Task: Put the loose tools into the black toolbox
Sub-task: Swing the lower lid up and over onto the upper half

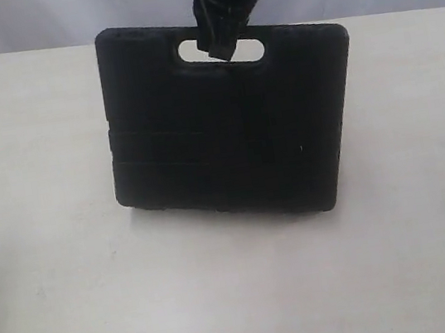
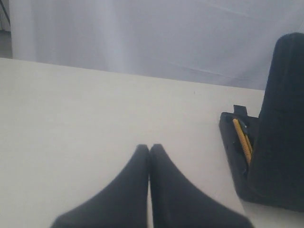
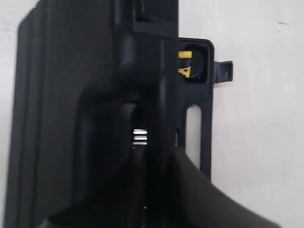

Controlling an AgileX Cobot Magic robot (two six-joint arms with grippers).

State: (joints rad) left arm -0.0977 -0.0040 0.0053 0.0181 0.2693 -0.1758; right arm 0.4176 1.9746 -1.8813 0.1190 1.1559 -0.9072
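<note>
The black toolbox (image 1: 227, 141) stands half open on the table, its lid raised with the outer face toward the exterior view. My right gripper (image 1: 219, 45) comes down from above and is shut on the lid's rim at the slot handle. The right wrist view shows its fingers (image 3: 199, 180) clamped on that lid (image 3: 71, 95), with the base (image 3: 205, 118) flat on the table beyond. Yellow tool parts lie inside: one in a round recess (image 3: 185, 64), one long piece (image 2: 241, 140). No loose tools show on the table. My left gripper (image 2: 149, 147) is shut and empty, over the table beside the box.
The pale table (image 1: 56, 283) spreads around the toolbox on all sides. A white curtain (image 2: 142, 33) hangs behind its far edge. A latch tab (image 3: 223, 71) sticks out from the base's rim.
</note>
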